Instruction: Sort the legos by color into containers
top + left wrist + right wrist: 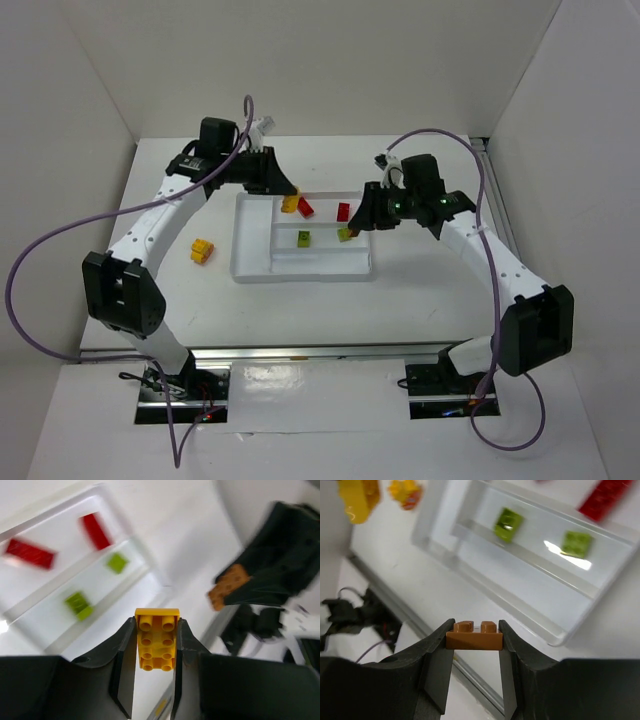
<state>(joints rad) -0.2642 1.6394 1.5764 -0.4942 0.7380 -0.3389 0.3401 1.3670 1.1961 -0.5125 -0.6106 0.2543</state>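
The left end effector (156, 630) pinches a yellow lego (156, 642), and the right end effector (476, 630) pinches an orange lego (474, 640). A loose lego (203, 250) lies beside the tray (250, 276), toward the left edge of the white counter (300, 320).

- No text, brand, number or sign can be read in any view.
- The studs of the yellow brick (156, 641) show no lettering sharp enough to read.

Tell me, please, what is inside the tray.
Two red bricks in one narrow compartment, two lime green bricks in the next. The left gripper and right gripper hide parts from above.
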